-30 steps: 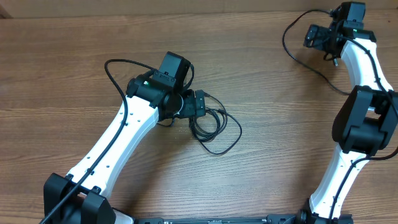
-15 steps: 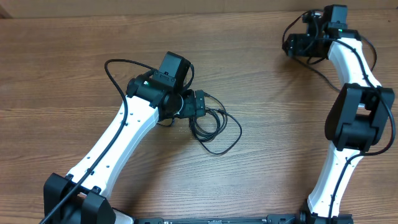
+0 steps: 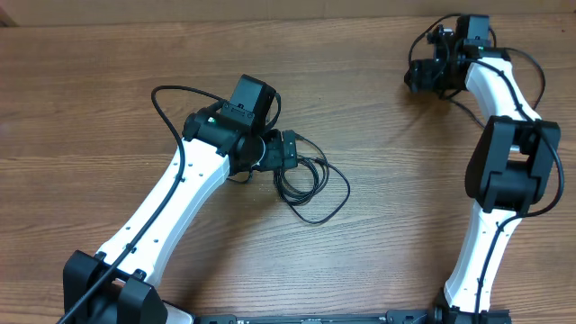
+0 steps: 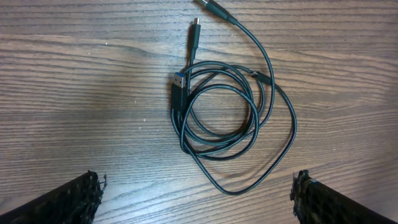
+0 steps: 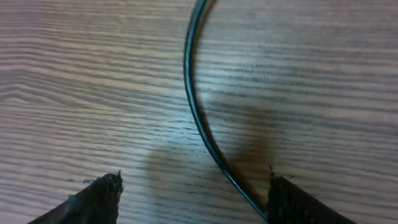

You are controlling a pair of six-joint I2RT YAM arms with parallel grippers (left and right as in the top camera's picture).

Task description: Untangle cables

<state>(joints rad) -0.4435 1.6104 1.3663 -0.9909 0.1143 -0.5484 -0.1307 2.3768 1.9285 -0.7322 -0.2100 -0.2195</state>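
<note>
Black cables (image 4: 182, 118) lie in one loose coil at mid-worktop (image 3: 405, 180), plug tails pointing towards the left pincer (image 4: 196, 198). That pincer hangs over the coil's far left edge, jaws fully spread, holding nothing. Your right pincer (image 5: 194, 191) is well apart at the far corner, jaws parted astride a single black cord (image 5: 187, 81), not gripping it. Left arm is nearer; lead with it.

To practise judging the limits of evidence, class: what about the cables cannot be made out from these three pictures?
- Overhead: the left hand overlaps the coil, hiding its upper end.
- Left wrist: one plug is cut off by the top edge.
- Right wrist: the lone cable leaves by the top and bottom edges; neither end shows.
- Overhead: the right hand is too small and dark to show its fingers.
</note>
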